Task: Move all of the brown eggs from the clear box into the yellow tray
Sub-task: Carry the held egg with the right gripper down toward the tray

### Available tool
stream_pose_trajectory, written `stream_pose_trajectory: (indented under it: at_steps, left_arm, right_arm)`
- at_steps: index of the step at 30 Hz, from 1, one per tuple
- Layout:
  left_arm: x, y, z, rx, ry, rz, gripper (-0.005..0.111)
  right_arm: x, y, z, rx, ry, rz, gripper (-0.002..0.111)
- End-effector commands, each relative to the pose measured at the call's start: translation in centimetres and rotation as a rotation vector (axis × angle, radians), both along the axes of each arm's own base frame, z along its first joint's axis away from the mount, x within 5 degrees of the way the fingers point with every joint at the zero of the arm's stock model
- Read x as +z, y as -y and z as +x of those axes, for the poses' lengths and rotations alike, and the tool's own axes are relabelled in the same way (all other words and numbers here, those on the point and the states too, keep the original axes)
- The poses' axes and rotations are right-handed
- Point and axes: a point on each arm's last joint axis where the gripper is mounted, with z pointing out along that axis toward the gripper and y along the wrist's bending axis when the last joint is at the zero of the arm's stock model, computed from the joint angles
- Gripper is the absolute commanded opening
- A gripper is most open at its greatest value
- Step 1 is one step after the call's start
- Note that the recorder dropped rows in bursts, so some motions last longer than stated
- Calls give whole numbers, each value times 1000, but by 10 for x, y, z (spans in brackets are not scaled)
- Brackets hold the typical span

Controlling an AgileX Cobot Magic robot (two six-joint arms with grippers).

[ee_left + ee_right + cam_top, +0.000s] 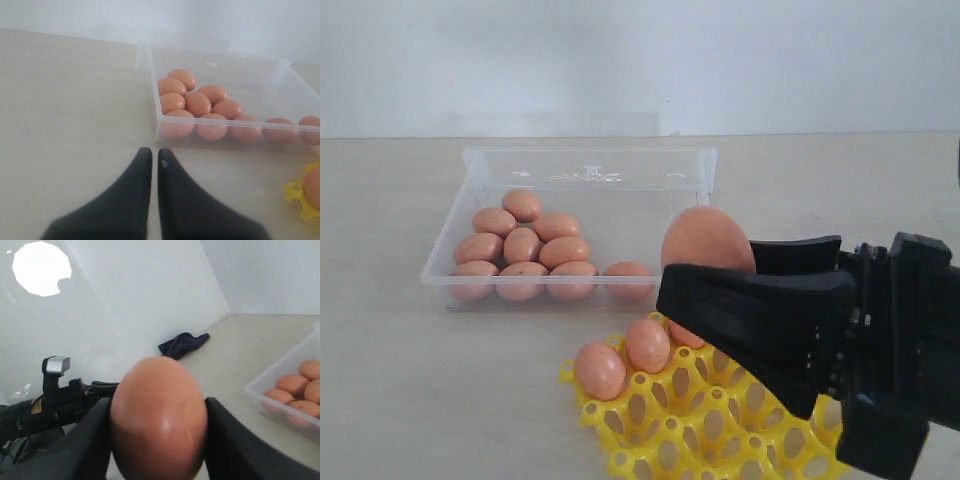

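Exterior, step: carrying. The right tool is clamped on one egg, held above the far edge of the tray.
Exterior, layout: the box sits on the desk at eleven o'clock from the tray. About ten boxed eggs crowd its near-left part. Three seated eggs fill cups at the tray's ten o'clock corner.
Exterior, next move: by my judgement, lower the egg into an empty cup beside those three, centred between the pegs, then part the fingers gently.
Exterior, writing: a faint raised mark on the box's far wall, unreadable.
Left wrist, tool: the left tool has its fingers together and empty, over bare desk near the box.
Right wrist, grip: the egg is pinched on both sides.
Right wrist, writing: none. A dark cloth lies beyond.
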Motion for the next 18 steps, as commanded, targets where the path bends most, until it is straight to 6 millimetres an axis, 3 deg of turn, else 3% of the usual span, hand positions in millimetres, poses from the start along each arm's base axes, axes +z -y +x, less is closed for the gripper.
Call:
stream_pose_trajectory:
  at_steps: [1,10,18]
  left_arm:
    - [-1,0,1,-2,2,8,4]
    - [-1,0,1,-2,2,8,4]
    - [-1,0,1,-2,2,8,4]
  right_arm:
    - [3,-1,-4,42,11,24,0]
    - [-24,4,14,-101,-3,-251,0]
    - [-43,-31,59,54,-73,-104,0]
